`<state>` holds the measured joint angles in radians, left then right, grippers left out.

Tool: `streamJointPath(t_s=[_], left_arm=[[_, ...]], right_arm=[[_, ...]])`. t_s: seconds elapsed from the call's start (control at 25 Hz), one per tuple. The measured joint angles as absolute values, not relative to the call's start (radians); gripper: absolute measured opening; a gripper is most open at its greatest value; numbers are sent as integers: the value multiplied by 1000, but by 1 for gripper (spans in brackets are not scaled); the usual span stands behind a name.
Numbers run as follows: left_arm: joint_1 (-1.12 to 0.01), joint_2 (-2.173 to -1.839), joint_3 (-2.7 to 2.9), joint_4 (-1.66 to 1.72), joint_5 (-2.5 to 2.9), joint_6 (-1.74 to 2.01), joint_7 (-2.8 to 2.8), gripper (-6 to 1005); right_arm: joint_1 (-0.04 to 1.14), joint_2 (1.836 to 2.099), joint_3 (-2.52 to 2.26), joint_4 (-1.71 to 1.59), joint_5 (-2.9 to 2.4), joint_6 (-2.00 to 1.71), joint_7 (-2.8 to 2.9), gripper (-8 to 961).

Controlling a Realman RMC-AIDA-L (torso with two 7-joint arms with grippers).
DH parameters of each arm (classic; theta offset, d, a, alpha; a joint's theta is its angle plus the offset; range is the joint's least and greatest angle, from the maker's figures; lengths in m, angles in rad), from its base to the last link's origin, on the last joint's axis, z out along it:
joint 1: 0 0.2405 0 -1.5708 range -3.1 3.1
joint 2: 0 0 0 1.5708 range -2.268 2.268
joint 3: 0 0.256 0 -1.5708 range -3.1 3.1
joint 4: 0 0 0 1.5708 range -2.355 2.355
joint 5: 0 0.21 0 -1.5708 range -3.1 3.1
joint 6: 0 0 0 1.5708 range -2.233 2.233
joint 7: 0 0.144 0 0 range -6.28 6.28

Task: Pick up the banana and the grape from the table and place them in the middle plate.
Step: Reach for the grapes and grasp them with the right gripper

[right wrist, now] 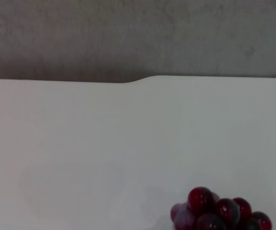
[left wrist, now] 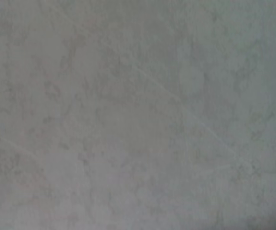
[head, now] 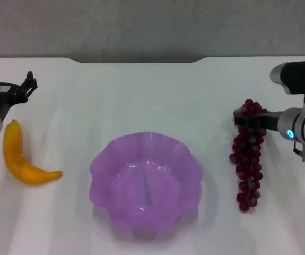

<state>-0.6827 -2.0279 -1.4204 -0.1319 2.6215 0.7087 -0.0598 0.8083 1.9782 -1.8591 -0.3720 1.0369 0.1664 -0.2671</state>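
Middle plate, right gripper over grape

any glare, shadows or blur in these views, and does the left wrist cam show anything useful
Head view: even, soft light, no hard glare; the plate glows translucent with a faint shadow on the table, the banana likewise. Left wrist view: only a grey mottled surface, nothing of the task. Right wrist view: clear, the grape cut off at the picture's edge.

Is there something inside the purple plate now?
No. The middle plate holds nothing; only its purple bottom shows. The banana and the grape lie outside it on the table.
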Motion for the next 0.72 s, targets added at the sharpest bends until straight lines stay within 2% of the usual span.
streamJointPath(t_s=[0.4,0.72], left_arm=[[-683,-2028,-1420,-132,2621,709,-60,885],[-683,-2028,-1420,-132,2622,708,-60,884]], right_arm=[[782,1995,-1858,-369,1037,174,-281,862],[770,1990,-1855,-356,1037,169,-283,862]])
